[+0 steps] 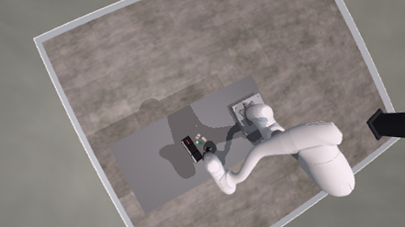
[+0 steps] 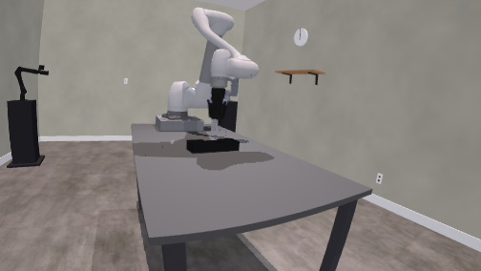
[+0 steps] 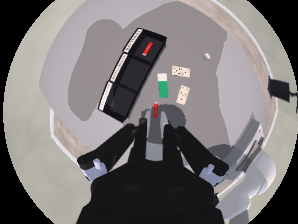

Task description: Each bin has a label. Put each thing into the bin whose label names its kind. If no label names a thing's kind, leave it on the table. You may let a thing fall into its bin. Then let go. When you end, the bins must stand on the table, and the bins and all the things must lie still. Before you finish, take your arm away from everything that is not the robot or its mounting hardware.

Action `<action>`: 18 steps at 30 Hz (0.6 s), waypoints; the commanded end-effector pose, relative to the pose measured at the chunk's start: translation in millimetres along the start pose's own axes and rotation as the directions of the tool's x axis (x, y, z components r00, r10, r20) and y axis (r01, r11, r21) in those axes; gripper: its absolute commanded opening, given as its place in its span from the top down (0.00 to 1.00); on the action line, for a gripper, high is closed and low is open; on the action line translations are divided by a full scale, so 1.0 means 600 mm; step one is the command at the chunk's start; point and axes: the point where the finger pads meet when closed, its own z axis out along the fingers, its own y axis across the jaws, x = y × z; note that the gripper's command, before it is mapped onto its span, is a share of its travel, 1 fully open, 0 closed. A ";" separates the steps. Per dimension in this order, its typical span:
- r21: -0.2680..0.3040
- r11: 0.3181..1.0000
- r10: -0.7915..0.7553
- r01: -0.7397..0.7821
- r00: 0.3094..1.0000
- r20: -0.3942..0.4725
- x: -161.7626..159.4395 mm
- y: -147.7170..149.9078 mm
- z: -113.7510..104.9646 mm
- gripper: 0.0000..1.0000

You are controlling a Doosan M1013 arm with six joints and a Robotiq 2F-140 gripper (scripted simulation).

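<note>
Jaws (image 1: 207, 149) (image 2: 215, 131) stand slightly spread, gripping nothing, above the tabletop (image 1: 137, 166) (image 2: 248, 200) (image 3: 62, 65) by a red stick (image 3: 155, 109). Another red stick (image 1: 187, 142) (image 3: 147, 48) lies in an end compartment of the black bins (image 1: 192, 150) (image 2: 213, 146) (image 3: 135, 74). Outside them lie a green-and-white block (image 1: 200, 143) (image 3: 163, 87), two dominoes (image 3: 180, 71) and a die (image 3: 206, 56).

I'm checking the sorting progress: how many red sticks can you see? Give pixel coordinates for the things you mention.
2. One lies in the end compartment of the black bin row (image 1: 191, 149) (image 2: 213, 146) (image 3: 136, 72) farthest from the gripper (image 1: 208, 149) (image 2: 216, 125) (image 3: 155, 117); the other is at the gripper's fingertips. More may be hidden behind the gripper.
</note>
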 end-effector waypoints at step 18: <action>0.000 1.000 0.000 0.000 1.000 0.000 0.001 0.000 0.097 0.85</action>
